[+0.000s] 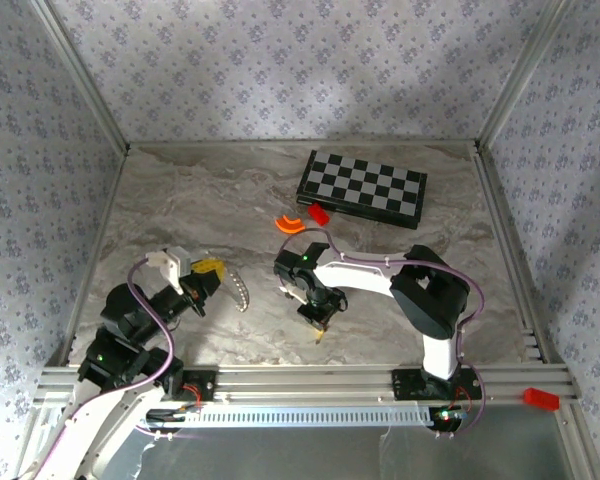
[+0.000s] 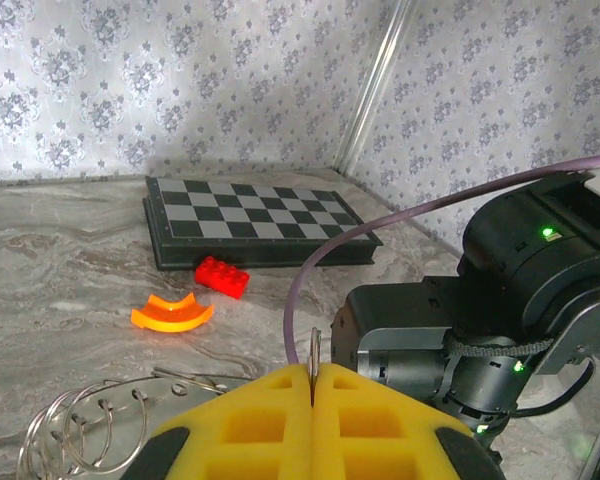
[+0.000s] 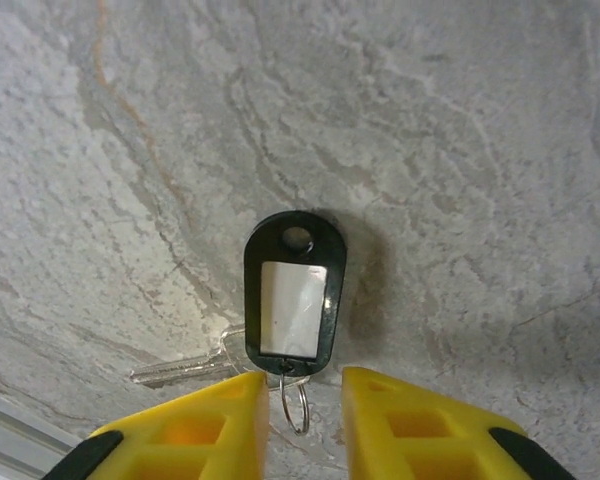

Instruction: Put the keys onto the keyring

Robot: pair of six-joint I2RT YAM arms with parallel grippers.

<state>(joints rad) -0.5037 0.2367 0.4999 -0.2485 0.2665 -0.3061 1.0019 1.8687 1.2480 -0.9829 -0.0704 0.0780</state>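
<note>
Two claws, two different states. Your left claw (image 2: 312,420) is clamped shut on the keyring (image 2: 313,352), a thin metal ring pinched edge-on between its yellow fingers (image 2: 250,430), with wire loops (image 2: 80,430) lying at the lower left. Your right claw (image 3: 305,430) stands with its jaws apart and grips nothing.

The key (image 3: 293,295) lies flat on the worktop (image 3: 460,150) directly ahead of that right claw, centred on the gap. The small split ring (image 3: 295,402) at its near end sits between the two fingertips (image 3: 210,420). The dark head's long axis runs straight away from the claw, while the silvery blade angles off toward the left side of the wrist view.

The right arm is plainly the nearer one; the left claw is well apart from the key. A closing pinch would, I judge, catch the split ring or the head's near end, not the blade.
</note>
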